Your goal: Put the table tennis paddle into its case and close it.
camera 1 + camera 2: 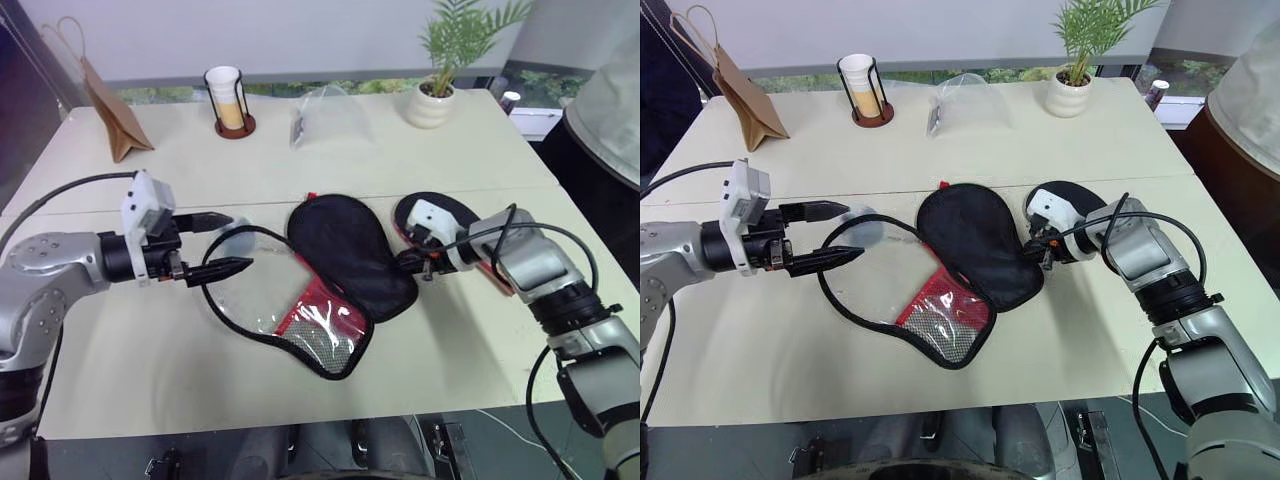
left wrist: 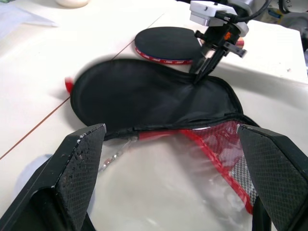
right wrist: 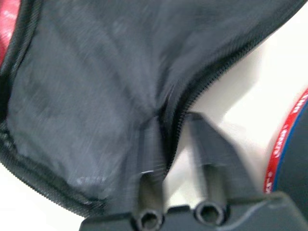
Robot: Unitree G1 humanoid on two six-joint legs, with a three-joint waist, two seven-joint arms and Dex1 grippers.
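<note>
The case [image 1: 350, 250] lies unzipped on the table: its black flap is folded back to the right, and the half with the red panel and mesh pocket [image 1: 318, 325] lies toward me. The table tennis paddle [image 2: 168, 43] rests flat just right of the flap, black face up, with its handle hidden behind my right arm. My right gripper [image 3: 178, 144] sits at the flap's right zipper edge. Its fingers stand slightly apart, with that edge running between them. My left gripper [image 1: 240, 241] hovers wide open over the case's left rim, holding nothing.
Along the far edge stand a brown paper bag [image 1: 115, 115], a cup in a wire holder [image 1: 228, 100], a clear plastic bag [image 1: 325, 115] and a potted plant [image 1: 435, 100]. A dark thing with a pale cover stands at the right. A pale round thing [image 1: 855, 230] lies under my left fingers.
</note>
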